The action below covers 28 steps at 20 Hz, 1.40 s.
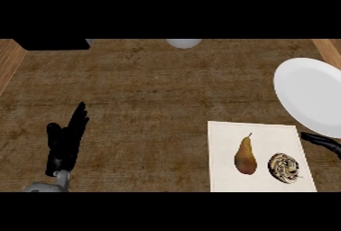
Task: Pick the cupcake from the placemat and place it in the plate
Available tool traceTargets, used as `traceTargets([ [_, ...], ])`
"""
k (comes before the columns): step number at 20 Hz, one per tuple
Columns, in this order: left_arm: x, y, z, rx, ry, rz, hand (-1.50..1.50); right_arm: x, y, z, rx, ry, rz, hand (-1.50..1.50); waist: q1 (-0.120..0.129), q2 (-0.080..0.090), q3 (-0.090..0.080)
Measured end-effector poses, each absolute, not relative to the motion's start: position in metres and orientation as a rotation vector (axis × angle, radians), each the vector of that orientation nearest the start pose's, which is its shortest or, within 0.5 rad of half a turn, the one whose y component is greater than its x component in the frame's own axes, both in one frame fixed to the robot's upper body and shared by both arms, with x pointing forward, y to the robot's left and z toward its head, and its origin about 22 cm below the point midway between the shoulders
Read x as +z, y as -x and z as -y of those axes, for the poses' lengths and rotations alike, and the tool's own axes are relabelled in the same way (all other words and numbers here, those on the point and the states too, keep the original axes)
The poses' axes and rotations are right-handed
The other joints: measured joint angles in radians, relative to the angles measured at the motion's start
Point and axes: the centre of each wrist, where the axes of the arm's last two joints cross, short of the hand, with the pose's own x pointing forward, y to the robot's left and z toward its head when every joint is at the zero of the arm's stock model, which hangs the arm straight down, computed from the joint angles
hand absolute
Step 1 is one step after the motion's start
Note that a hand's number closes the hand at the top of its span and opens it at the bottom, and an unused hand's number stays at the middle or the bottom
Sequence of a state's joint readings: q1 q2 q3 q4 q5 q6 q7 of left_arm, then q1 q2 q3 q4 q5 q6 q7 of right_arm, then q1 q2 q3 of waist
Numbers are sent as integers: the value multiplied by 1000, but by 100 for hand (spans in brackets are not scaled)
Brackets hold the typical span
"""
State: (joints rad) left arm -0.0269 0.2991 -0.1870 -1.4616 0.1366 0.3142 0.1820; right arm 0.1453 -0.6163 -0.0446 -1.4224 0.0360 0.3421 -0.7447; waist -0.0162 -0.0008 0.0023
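Counter (pixel 153 103) top: brown, mottled, woven-looking. Lighter wood strips (pixel 10 61) at left and right edges. Black block (pixel 57 43) top left, pale round thing (pixel 183 43) top centre.

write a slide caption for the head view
Cupcake and pear on placemat, plate empty; right hand nearby, left hand resting open.

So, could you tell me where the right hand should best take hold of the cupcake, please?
Probably round its sides from above and the right. The cupcake sits upright on the placemat, swirled top upward, the pear close on its left. The right hand shows at the view's right edge, beside the plate.
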Motion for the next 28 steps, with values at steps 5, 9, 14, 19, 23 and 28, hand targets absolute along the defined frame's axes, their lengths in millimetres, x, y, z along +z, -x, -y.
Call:
traceTargets([
  [5, -9, -246, -258, -23, -253, 1286, 0, 41, -203, 418, 977, 221, 1766, -150, 9, 0, -2],
  [9, -15, -245, -257, -26, -252, 1284, 0, 60, -208, 413, 1142, 287, 1646, -150, 12, 0, -3],
  [14, -16, -242, -255, -32, -249, 1286, 0, 73, -213, 399, 1303, 286, 1443, -150, 17, 0, -3],
  [19, -12, -247, -257, -26, -255, 1282, 0, 72, -217, 377, 1385, 271, 1315, -150, 16, 0, -3],
  [23, -10, -248, -250, -32, -241, 1285, 0, 71, -232, 371, 1408, 277, 1263, -150, 18, 1, -3],
  [28, -8, -248, -252, -30, -246, 1282, 0, 58, -226, 370, 1427, 268, 1232, -150, 16, 0, -2],
])
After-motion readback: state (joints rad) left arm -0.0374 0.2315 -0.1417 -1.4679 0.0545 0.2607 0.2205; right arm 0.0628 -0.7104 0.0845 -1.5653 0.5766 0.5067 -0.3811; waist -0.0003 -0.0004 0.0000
